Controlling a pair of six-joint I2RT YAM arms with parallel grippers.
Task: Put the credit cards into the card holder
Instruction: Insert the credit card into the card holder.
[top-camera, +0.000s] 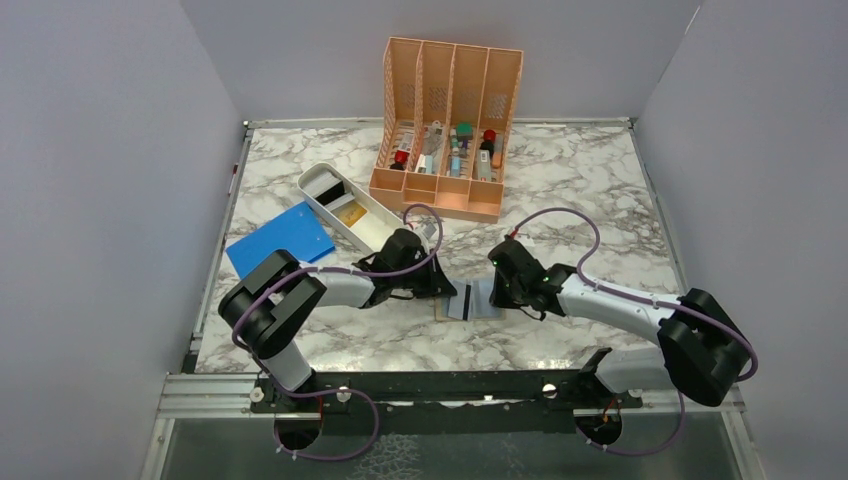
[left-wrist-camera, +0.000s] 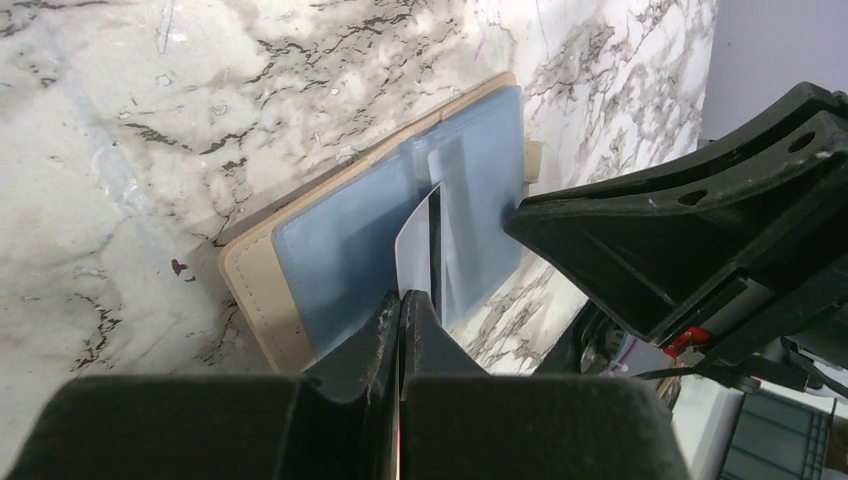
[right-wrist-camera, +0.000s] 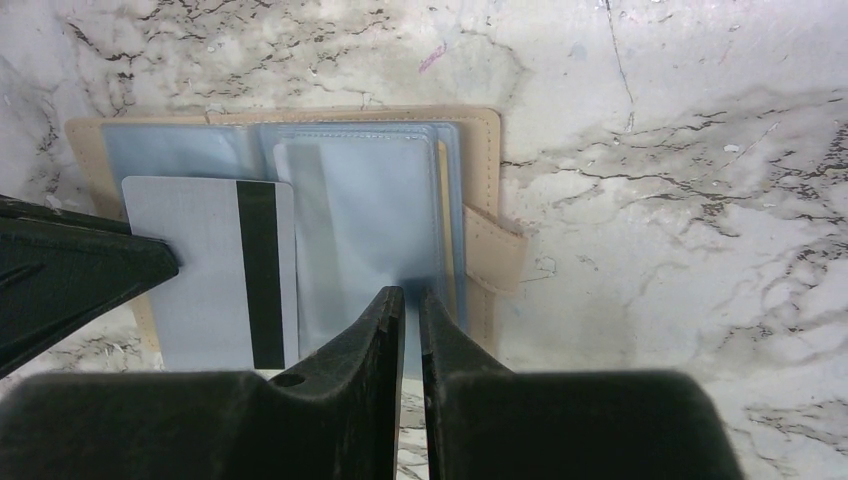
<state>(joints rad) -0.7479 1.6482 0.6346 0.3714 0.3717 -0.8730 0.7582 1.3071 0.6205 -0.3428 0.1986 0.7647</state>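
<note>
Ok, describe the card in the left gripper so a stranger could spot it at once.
On the marble table, front and centre, lies an open tan card holder. Over its left half is a card pinched by the left gripper: pale grey with one black stripe, unlike the clear sleeves beside it.

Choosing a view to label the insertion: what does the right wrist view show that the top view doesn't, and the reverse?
Right wrist only: the clear sleeve, pinched in the right end effector. Top only: the rack, tray and blue sheet. Both: the holder, the striped card and the left end effector gripping it.
</note>
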